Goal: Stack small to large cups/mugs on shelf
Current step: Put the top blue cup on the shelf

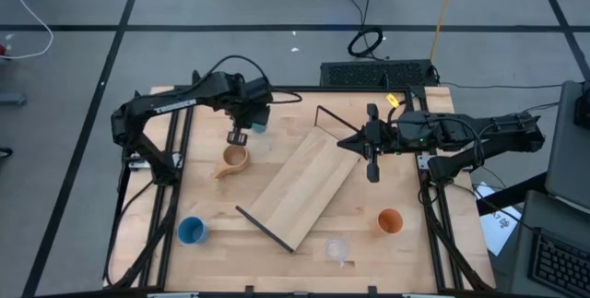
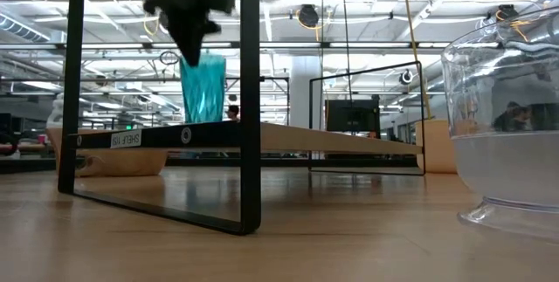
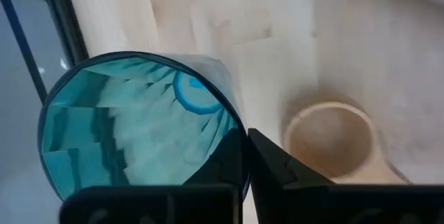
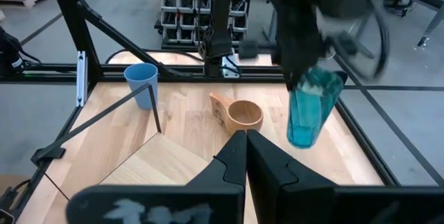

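A tall teal translucent tumbler (image 4: 311,109) hangs from my left gripper (image 3: 243,151), which is shut on it at the table's far left. Just nearer stands the tan handled mug (image 1: 235,159). A small blue cup (image 1: 192,232) stands near left, an orange cup (image 1: 390,220) near right, and a small clear cup (image 1: 337,248) at the near edge. The light-wood shelf (image 1: 304,187) lies slantwise mid-table on its black end rails. My right gripper (image 1: 371,169) waits shut above the shelf's far right end. My left gripper holds the tumbler by its rim (image 3: 234,135), one finger inside the tumbler and the other finger (image 3: 277,172) outside, the wall between them. The fingers come from above, pointing steeply down. The tumbler hangs below them, mouth up and slightly tilted, lifted off the table.
A black frame edges the table (image 1: 369,206). The shelf's thin black rails (image 1: 265,225) stand up at both of its ends. Bare wood lies between the shelf and the orange cup, and between the tan mug and the blue cup.
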{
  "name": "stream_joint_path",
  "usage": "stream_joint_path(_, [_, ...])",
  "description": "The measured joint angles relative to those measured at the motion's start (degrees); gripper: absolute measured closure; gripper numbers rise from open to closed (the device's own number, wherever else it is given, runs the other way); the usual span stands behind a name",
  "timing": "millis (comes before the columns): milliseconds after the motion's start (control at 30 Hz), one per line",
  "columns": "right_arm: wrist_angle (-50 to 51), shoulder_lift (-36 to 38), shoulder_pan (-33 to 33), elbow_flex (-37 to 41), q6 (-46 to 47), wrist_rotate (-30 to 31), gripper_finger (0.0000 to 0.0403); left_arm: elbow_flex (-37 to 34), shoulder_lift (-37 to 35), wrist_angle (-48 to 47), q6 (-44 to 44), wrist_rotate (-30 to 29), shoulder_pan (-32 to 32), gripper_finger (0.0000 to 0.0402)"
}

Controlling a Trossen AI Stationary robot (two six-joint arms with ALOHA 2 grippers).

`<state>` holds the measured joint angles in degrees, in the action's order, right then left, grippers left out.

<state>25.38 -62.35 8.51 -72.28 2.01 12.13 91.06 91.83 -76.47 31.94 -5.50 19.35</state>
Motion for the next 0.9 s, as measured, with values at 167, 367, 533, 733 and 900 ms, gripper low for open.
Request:
stream_joint_path(167, [-2.99,0.0,0.0,2.25,-0.07,0.01,0.0403,4.18,-5.07,-0.76,-0.26,-0.47,-3.71,0.0392])
stream_joint_path(367, [-8.97,0.0,0.0,5.96,-0.1,0.01,0.0403,7.49,-11.99,-0.77,-2.05,-0.55,-8.39,0.0395])
stream_joint_path(533, [-14.41,0.0,0.0,9.76,-0.12,0.01,0.0403,8.2,-16.85,0.72,-2.55,-0.55,-11.98,0.0396])
stream_joint_path(733, [-18.61,0.32,-0.02,12.91,-1.15,0.01,0.0403,8.18,-21.09,3.15,-1.62,-0.58,-15.3,0.0394])
stream_joint_path(900, [-20.91,0.89,-0.04,13.54,-1.63,0.02,0.0403,8.16,-22.97,6.38,4.75,-0.44,-17.31,0.0397])
